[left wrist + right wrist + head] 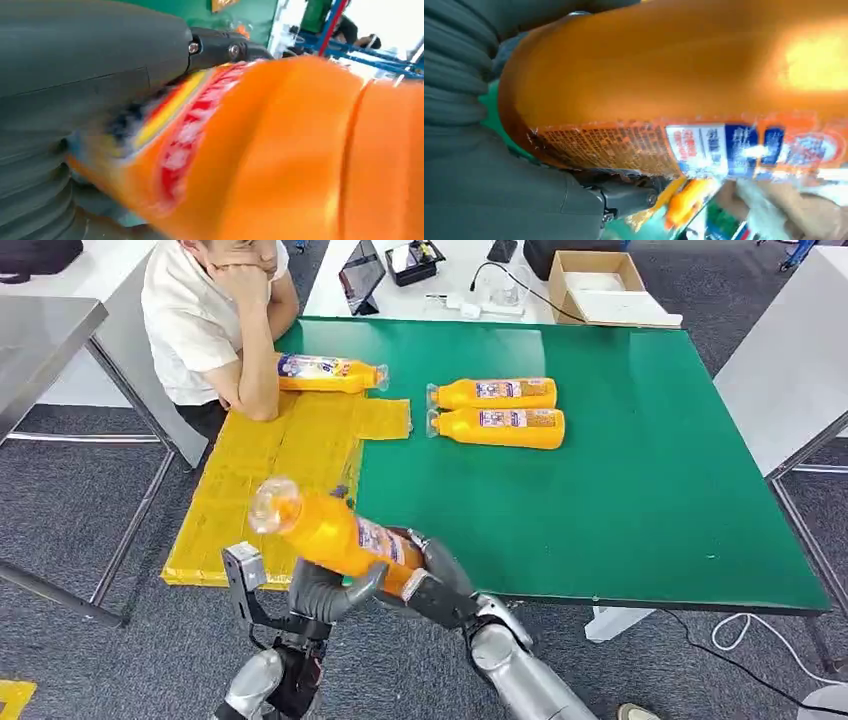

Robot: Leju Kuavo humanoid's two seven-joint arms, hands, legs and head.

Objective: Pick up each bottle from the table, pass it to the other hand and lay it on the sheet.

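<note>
An orange bottle [325,530] hangs tilted over the table's front edge, its clear cap end toward the yellow sheet [290,455]. My left hand [322,592] touches its middle from below. My right hand [440,582] holds its base end. The left wrist view has the bottle [280,150] pressed against my left hand [85,80], and the right wrist view has its labelled side [684,85] lying in my right hand [499,175]. Another bottle [328,373] lies at the sheet's far end. Two more bottles [495,393] [502,427] lie side by side on the green table [620,480].
A person [215,310] sits at the table's far left corner, an elbow resting on the sheet beside the far bottle. A cardboard box [595,285] and a tablet [362,275] stand on the white table behind. Grey carpet surrounds the table.
</note>
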